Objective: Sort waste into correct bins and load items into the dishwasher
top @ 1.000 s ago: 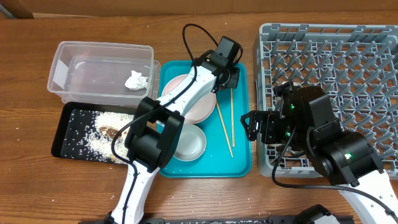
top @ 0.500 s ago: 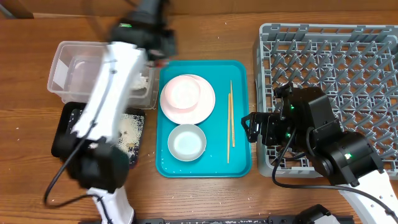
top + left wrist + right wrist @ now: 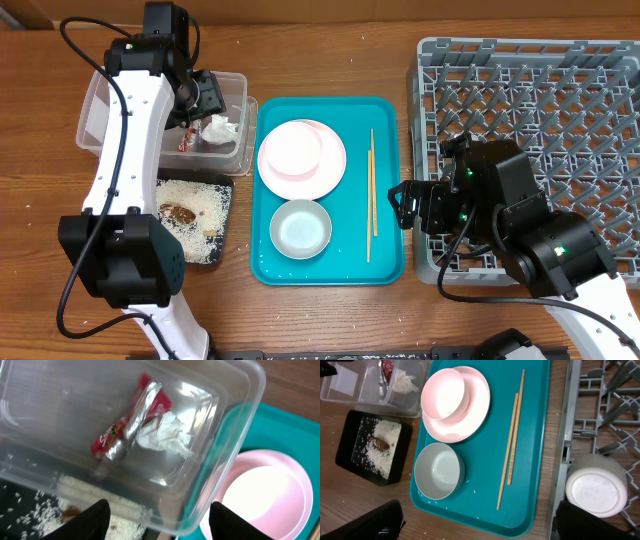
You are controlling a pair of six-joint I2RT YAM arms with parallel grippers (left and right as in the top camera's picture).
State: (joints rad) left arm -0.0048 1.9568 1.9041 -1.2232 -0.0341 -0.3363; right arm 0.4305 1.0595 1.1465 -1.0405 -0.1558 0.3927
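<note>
Since the earlier frame the left arm has swung from above the teal tray (image 3: 385, 255) to the clear tub (image 3: 95, 105), and the red wrapper (image 3: 125, 427) now lies loose on the tub floor, touching the white tissue (image 3: 167, 435). The left gripper (image 3: 203, 97) hangs over the tub with its jaws apart and nothing between them. Rice scraps (image 3: 382, 442) sit in the black tray (image 3: 345, 452) beside the tub, so the waste appears sorted. The plate (image 3: 325, 170) carrying the pink bowl (image 3: 290, 150), the white bowl (image 3: 300, 228) and the chopsticks (image 3: 371, 195) remain on the teal tray; a white cup (image 3: 596, 487) stands inverted in the dish rack (image 3: 560, 90). The right gripper (image 3: 402, 205), spread wide and empty, waits at the rack's left edge. The chopsticks lie just to its left, long axis parallel to the tray's right rim, and are likely the nearest load for the right arm, not the left.
</note>
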